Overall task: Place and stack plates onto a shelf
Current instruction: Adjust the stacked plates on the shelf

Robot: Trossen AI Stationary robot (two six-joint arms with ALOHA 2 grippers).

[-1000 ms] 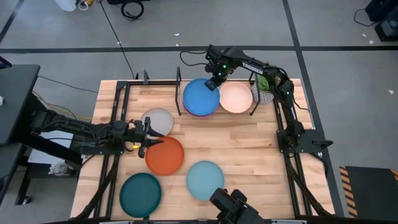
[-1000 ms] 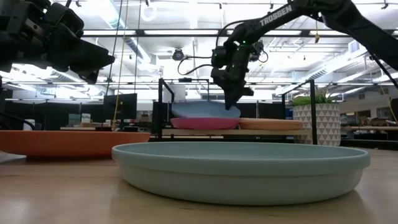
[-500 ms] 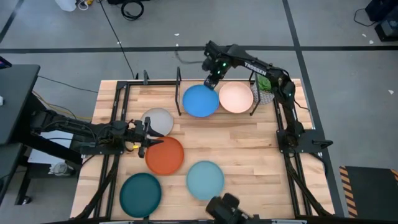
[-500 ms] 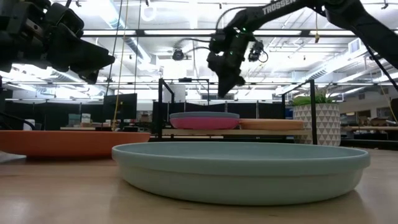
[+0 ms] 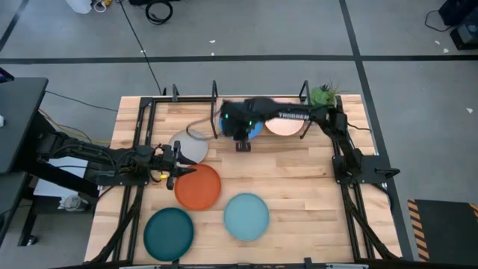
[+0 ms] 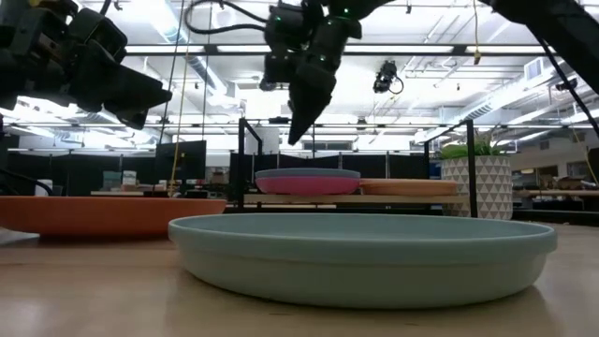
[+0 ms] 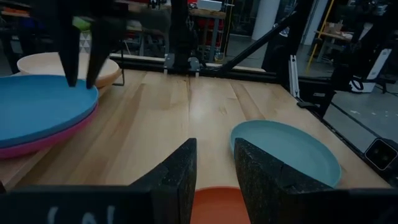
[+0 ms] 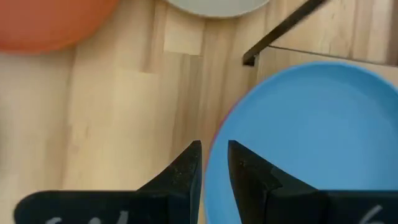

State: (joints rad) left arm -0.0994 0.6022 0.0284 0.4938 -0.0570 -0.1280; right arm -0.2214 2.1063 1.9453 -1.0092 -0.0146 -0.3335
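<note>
The blue plate (image 8: 311, 137) lies flat on the magenta plate (image 6: 307, 185) on the wooden shelf (image 6: 374, 198), next to the peach plate (image 5: 284, 125). My right gripper (image 8: 214, 163) hovers open by a narrow gap, pointing down, above the blue plate's near-left rim and touches nothing. My left gripper (image 5: 187, 169) waits raised and level, narrowly open, between the grey-white plate (image 5: 190, 143) and the orange plate (image 5: 198, 187). The dark teal plate (image 5: 169, 233) and light teal plate (image 5: 246, 216) rest flat on the table near its near edge.
Thin black shelf posts (image 5: 215, 93) (image 5: 305, 91) stand at the far side, and one post (image 8: 280, 31) rises beside the blue plate. A potted plant (image 5: 323, 96) sits at the far right corner. Bare wood (image 5: 284, 175) lies between the shelf and the near plates.
The blue plate, tilted on the magenta plate with my right gripper at its far rim, dropped flat onto it as the gripper let go and rose. My right gripper then swung toward the table's left and near side, over the blue plate's near-left rim.
</note>
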